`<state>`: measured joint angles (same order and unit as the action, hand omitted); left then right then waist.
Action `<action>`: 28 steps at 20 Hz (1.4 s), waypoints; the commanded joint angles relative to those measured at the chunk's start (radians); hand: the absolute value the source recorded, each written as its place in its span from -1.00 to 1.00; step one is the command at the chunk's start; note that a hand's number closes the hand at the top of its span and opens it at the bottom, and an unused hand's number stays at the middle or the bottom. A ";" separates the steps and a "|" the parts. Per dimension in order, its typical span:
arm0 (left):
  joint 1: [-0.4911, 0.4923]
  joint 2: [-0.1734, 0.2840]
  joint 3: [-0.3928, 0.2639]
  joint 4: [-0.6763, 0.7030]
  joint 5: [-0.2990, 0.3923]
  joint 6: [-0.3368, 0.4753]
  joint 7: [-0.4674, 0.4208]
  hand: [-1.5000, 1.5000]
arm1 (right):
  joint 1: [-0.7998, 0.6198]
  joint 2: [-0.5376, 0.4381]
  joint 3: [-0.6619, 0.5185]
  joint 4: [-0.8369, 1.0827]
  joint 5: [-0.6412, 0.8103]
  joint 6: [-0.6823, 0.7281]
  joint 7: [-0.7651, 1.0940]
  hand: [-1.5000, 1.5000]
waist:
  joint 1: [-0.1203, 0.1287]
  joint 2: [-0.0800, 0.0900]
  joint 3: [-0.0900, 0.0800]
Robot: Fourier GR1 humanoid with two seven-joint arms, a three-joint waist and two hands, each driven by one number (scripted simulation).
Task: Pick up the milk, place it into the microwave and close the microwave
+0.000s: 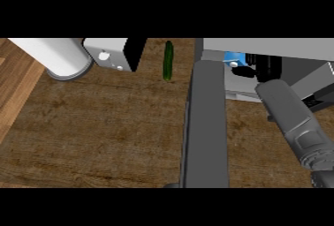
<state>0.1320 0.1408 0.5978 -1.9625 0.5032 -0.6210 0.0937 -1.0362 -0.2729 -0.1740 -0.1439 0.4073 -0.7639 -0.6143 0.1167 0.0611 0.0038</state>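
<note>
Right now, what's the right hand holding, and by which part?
Cannot tell. The right hand reaches into the microwave beside the blue-and-white milk, but its fingers and any contact are hidden. Left hand isn't visible.

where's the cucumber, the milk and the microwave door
cucumber (168, 61), head view, middle of its green body
milk (234, 58), head view, blue part showing inside the microwave
microwave door (206, 128), head view, middle of the open grey panel

The bench (98, 132) carries one green cucumber (168, 61), one white cylinder (55, 55), one white-and-black appliance (117, 53) and one microwave (274, 46) with one open door (205, 128) and one blue-and-white milk carton (235, 59) inside, plus one grey forearm (294, 119).
</note>
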 commanded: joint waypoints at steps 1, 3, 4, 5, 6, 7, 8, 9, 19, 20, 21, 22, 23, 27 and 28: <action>-0.014 0.014 0.003 0.025 -0.011 -0.007 -0.007 -1.00 | 0.012 -0.057 0.005 0.058 0.025 -0.105 0.061 -1.00 | 0.007 0.005 -0.001; -0.009 0.005 -0.009 -0.005 -0.025 -0.004 -0.004 -1.00 | 0.042 -0.077 0.013 0.128 0.045 -0.227 0.178 -1.00 | 0.016 0.011 -0.003; -0.017 0.006 -0.002 0.016 -0.041 -0.005 -0.021 -1.00 | 0.042 -0.092 0.028 0.139 0.061 -0.240 0.222 -1.00 | 0.019 0.017 -0.005; -0.039 0.018 -0.006 0.008 -0.042 0.005 -0.012 -1.00 | 0.021 -0.082 0.041 0.130 0.070 -0.235 0.189 -1.00 | 0.026 0.015 0.000; -0.025 0.006 -0.019 0.006 -0.064 0.005 -0.005 -1.00 | 0.019 -0.051 0.042 0.108 0.069 -0.208 0.158 -1.00 | 0.018 0.005 0.002; -0.036 0.017 -0.009 0.040 -0.062 -0.003 -0.019 -1.00 | 0.006 -0.029 0.043 0.074 0.066 -0.164 0.114 -1.00 | 0.023 0.009 0.002; -0.042 0.021 -0.002 0.034 -0.070 0.005 -0.022 -1.00 | -0.010 -0.019 0.043 0.067 0.066 -0.142 0.110 -1.00 | 0.022 0.004 0.003; -0.040 0.005 -0.012 0.033 -0.079 0.004 -0.031 -1.00 | -0.005 -0.033 0.041 0.061 0.064 -0.104 0.090 -1.00 | 0.023 0.007 0.003; -0.045 0.011 -0.086 0.069 -0.114 -0.066 -0.036 -1.00 | -0.022 0.013 0.012 0.039 0.031 0.046 -0.005 -1.00 | 0.010 0.001 0.002; -0.043 0.011 -0.085 0.069 -0.112 -0.078 -0.050 -1.00 | -0.019 0.003 -0.010 0.027 0.008 0.077 -0.022 -1.00 | 0.006 -0.003 0.002; -0.050 0.001 -0.095 0.065 -0.119 -0.072 -0.050 -1.00 | -0.032 -0.007 -0.023 0.029 -0.007 0.122 -0.018 -1.00 | 0.000 -0.005 0.002; -0.038 -0.005 -0.116 0.070 -0.118 -0.095 -0.051 -1.00 | -0.031 0.016 -0.035 0.018 -0.019 0.114 -0.033 -1.00 | 0.007 -0.002 0.003; -0.077 0.030 -0.101 0.089 -0.105 -0.089 -0.041 -1.00 | -0.035 0.017 -0.033 0.025 -0.018 0.144 -0.039 -1.00 | -0.003 -0.004 0.002; -0.046 -0.008 -0.162 0.065 -0.111 -0.129 -0.045 -1.00 | 0.006 0.048 -0.096 0.011 -0.087 0.219 -0.102 -1.00 | -0.015 -0.014 0.002; -0.046 -0.021 -0.154 0.077 -0.137 -0.123 -0.071 -1.00 | 0.007 0.031 -0.109 -0.001 -0.102 0.276 -0.129 -1.00 | -0.030 -0.020 0.001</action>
<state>0.0802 0.1383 0.4655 -1.8925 0.3890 -0.7253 0.0455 -1.0385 -0.2434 -0.2406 -0.1300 0.3530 -0.5912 -0.6926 0.1053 0.0514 0.0062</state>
